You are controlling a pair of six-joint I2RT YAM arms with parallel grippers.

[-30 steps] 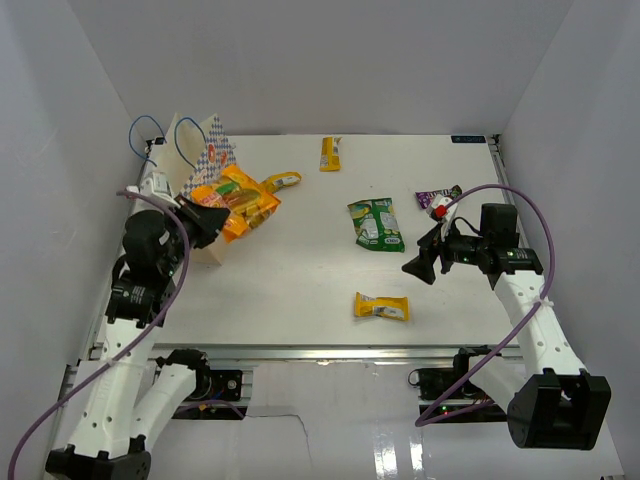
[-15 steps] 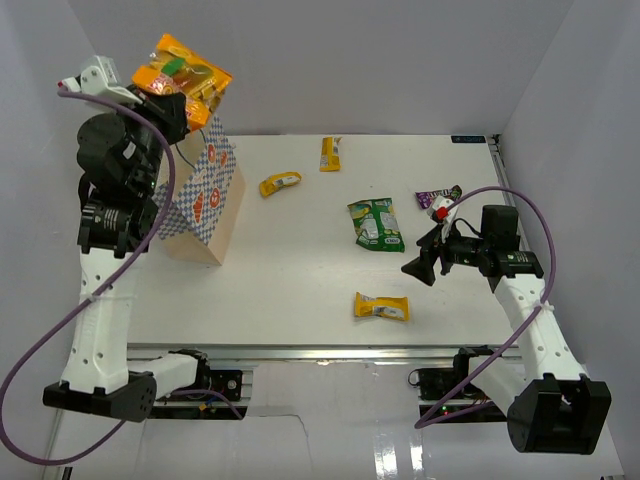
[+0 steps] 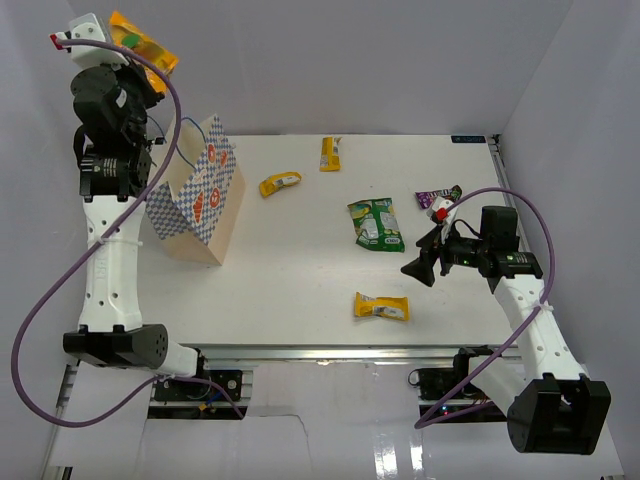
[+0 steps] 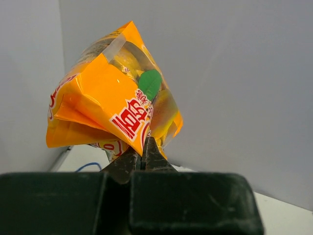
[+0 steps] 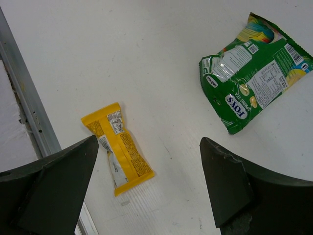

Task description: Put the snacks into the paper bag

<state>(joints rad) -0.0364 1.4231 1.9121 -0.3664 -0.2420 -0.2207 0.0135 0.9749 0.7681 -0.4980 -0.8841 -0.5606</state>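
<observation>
My left gripper is shut on the orange bag, raised high above and behind the checkered paper bag; in the left wrist view the orange bag hangs pinched at the gripper. My right gripper is open and empty above the table, between the green bag and a yellow wrapper. In the right wrist view the green bag and yellow wrapper lie below the gripper. Two more yellow wrappers and the purple candy packet lie farther back.
White walls close in on the left, back and right. A metal rail runs along the table's near edge, also visible in the right wrist view. The bag's blue cord handle sticks up.
My left arm has lifted the orange bag from beside the paper bag up high and back to the left. The paper bag stands as before. The right arm has stayed still.
</observation>
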